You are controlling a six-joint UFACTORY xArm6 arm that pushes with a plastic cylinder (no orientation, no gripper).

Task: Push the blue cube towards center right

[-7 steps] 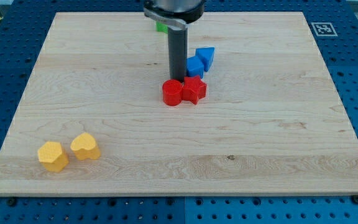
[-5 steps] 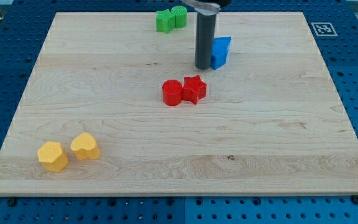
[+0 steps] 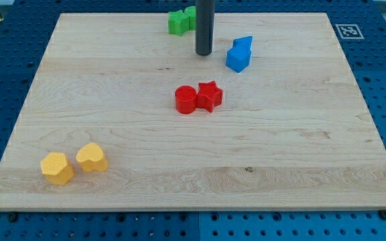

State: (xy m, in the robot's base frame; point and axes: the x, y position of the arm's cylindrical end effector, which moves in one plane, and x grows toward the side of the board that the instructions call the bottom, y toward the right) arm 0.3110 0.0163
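Note:
The blue cube sits on the wooden board in the upper middle, with a second blue block touching it at its upper right. My tip is down on the board to the left of the blue cube, a short gap away, not touching it. The rod rises straight up out of the view's top.
Two green blocks sit at the board's top edge, just left of the rod. A red cylinder and a red star touch each other below my tip. Two yellow blocks lie at the lower left.
My tip moved up and right from beside the red blocks, pushing the blue blocks right and up, then drew back left, leaving a gap.

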